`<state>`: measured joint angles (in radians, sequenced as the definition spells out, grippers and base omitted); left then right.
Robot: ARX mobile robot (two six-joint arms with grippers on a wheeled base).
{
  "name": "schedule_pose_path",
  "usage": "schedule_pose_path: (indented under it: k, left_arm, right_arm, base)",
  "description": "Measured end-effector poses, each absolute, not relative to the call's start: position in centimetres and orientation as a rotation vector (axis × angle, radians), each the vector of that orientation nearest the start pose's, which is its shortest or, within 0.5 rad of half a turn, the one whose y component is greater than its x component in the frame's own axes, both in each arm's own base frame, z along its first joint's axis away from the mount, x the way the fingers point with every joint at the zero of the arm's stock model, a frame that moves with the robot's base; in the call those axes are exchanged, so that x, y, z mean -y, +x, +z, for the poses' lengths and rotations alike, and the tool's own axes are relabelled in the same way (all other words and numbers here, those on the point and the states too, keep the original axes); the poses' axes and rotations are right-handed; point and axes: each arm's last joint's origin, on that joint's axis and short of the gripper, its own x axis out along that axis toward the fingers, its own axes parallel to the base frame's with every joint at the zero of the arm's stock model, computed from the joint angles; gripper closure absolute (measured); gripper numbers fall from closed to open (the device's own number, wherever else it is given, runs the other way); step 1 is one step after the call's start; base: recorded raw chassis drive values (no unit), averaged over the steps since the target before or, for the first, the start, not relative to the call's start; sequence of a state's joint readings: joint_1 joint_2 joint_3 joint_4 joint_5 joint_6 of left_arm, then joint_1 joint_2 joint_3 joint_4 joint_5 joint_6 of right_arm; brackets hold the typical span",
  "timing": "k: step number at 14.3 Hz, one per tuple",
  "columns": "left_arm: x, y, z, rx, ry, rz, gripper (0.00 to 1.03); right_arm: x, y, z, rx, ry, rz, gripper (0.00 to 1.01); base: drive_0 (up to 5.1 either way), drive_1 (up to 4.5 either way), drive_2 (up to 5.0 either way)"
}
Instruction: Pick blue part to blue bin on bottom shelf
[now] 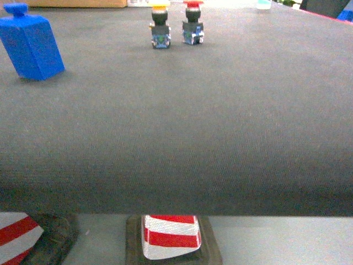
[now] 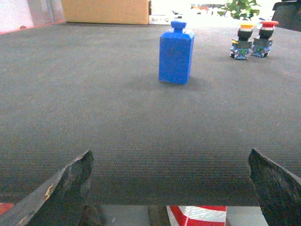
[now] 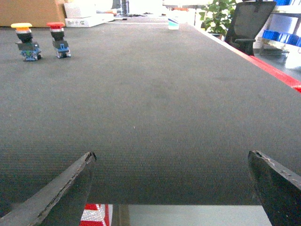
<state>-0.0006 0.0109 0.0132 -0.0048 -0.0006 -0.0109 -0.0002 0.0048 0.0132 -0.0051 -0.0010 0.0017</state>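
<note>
Blue part (image 2: 176, 55) – upright bottle-shaped block, knob top, on dark mat (image 2: 117, 117), both hands spread apart

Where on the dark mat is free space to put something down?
The near and right mat is bare, from the front edge up to the yellow-capped button and red-capped button. Far left, the blue part takes room.

Dark mat table (image 3: 155, 108) (red edge right), office chair (image 3: 248, 21), potted plant (image 3: 217, 14), cardboard box (image 2: 106, 11) behind.
</note>
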Motion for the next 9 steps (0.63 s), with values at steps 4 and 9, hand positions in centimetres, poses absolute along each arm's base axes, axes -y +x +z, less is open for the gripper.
schedule_pose_path:
  k: [4,9]
  left_arm:
    - [0.0,9.76,16.67,-0.002,-0.011,0.0,0.05]
    - [0.0,9.76,16.69,-0.001,-0.01,0.001,0.05]
  right_arm:
    - [0.0,9.72,16.72,0.004,0.001,0.001,0.03]
    - [0.0,9.72,16.72,0.004,0.002,0.0,0.03]
  base:
    - [0.0,0.0,0.0]
    - [0.0,0.0,0.0]
